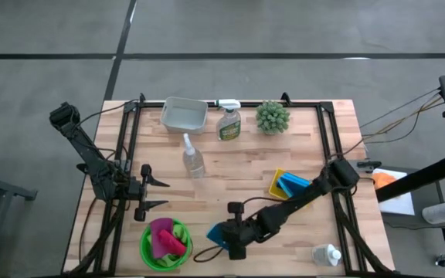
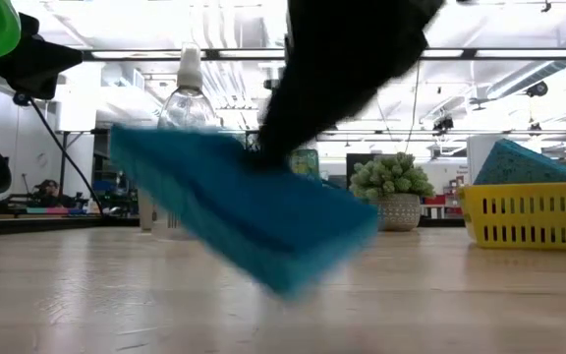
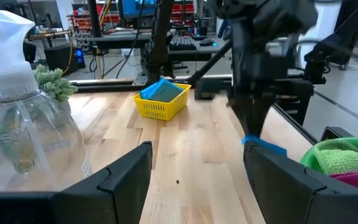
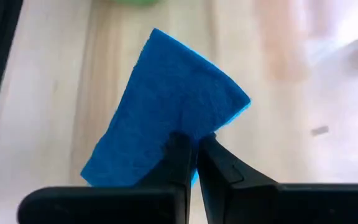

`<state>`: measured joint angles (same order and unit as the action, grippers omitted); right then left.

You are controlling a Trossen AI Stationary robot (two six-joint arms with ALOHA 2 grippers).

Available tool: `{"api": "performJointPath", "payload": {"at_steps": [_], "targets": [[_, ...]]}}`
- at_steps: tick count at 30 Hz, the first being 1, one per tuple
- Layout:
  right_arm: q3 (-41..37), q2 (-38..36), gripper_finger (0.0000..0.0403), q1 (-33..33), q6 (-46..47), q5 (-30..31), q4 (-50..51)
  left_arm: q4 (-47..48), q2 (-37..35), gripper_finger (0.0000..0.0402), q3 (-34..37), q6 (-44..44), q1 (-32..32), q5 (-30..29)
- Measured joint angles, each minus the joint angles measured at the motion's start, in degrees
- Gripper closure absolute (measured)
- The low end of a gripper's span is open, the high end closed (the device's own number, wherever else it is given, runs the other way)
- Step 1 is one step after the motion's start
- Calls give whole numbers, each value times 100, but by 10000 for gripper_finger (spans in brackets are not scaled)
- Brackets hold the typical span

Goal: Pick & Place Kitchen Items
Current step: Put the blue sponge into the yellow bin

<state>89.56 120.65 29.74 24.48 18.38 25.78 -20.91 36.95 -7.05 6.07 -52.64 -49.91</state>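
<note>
Near table's front edge, right gripper (image 4: 194,149) pinching blue sponge (image 4: 166,106) — left gripper (image 1: 154,193) spread.

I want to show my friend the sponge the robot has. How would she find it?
Start at the green bowl of cloths at the table's near edge. Right beside it the right gripper is shut on the blue sponge, holding it tilted just off the wood. The other blue sponges sit in the yellow basket farther along that arm; this one is the only one pinched in dark fingers.

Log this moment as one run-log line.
right gripper: shut on blue sponge, lifted tilted off table | left gripper: open, empty, waiting beside green bowl | yellow basket: holds another sponge
</note>
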Motion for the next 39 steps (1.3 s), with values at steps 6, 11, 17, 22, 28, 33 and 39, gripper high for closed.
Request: {"api": "performJointPath", "payload": {"at_steps": [6, 11, 17, 22, 28, 33, 39], "targets": [[-62, -378, 385, 229, -394, 1414, -198, -4, -2, 148, 0, -1, 0, 0], [-329, -469, 385, 346, -772, 2197, -999, -6, -2, 148, 0, -4, 2, 0], [-1316, -469, 385, 354, -1544, 1839, -3708, -9, -2, 148, 0, -7, 2, 0], [-2307, -516, 385, 354, -2203, 1221, -6064, -11, -2, 148, 0, -19, 1, 0], [-3457, -1030, 385, 394, -2293, 1254, -7442, -11, 0, 148, 0, -20, 2, 0], [-4204, -1936, 385, 544, -2039, 2041, -6965, -7, 0, 148, 0, -17, 0, 1], [-4343, -3252, 385, 761, -585, 3068, -3736, -22, 0, 148, 0, -17, 0, 0]]}}
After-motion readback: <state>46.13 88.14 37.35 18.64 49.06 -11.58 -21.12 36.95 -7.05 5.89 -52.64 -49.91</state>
